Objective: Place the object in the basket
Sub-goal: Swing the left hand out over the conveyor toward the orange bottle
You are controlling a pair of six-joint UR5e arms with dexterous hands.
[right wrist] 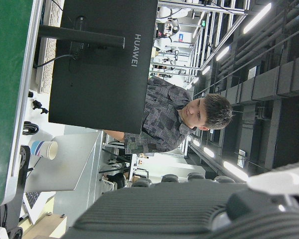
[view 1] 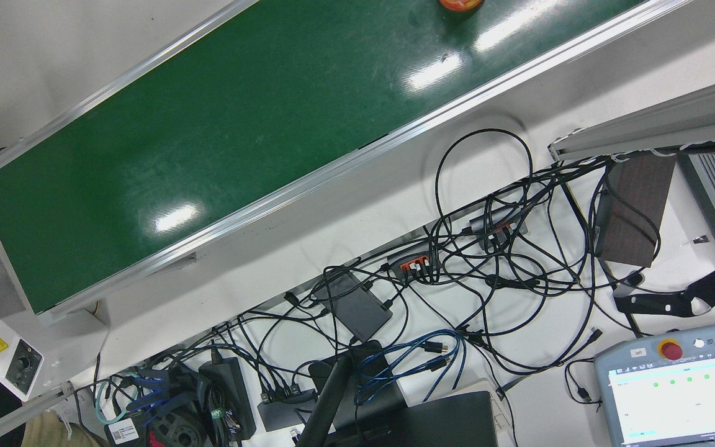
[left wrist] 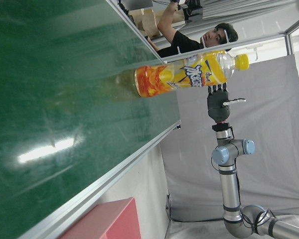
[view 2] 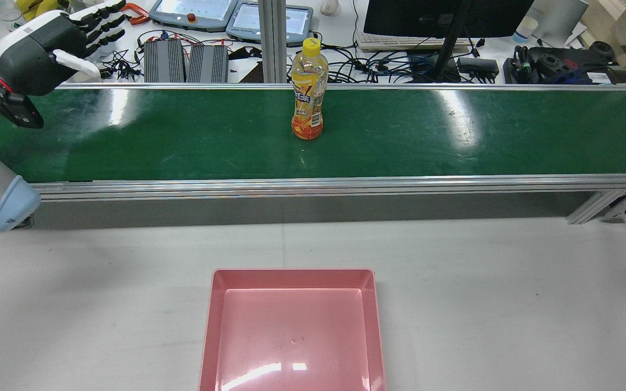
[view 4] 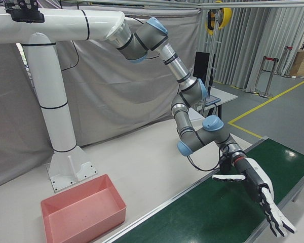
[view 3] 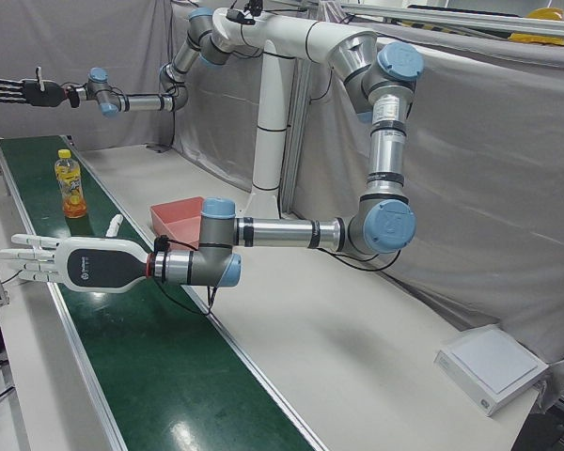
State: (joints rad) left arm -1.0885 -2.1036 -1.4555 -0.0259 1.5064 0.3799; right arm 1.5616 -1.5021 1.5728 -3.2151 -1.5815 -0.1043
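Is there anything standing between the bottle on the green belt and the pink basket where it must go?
Nothing visible does. In the rear view the bottle stands upright on the green belt; between it and the pink basket lie only bare belt, the aluminium rail and bare white table. The basket holds nothing.

The front view only catches the bottom of the bottle (view 1: 460,4), the rest is chopped off by the top edge, and neither hand shows there. In the rear view the pink basket (view 2: 212,326) runs off the bottom edge, and the right hand isn't in that picture at all, only the left hand (view 2: 52,46) off to the bottle's side. The right hand view is filled only along the bottom by a blurry dark part of the right hand (right wrist: 189,211), fingers out of sight. The bottle's label print is large enough to read in the left hand view.
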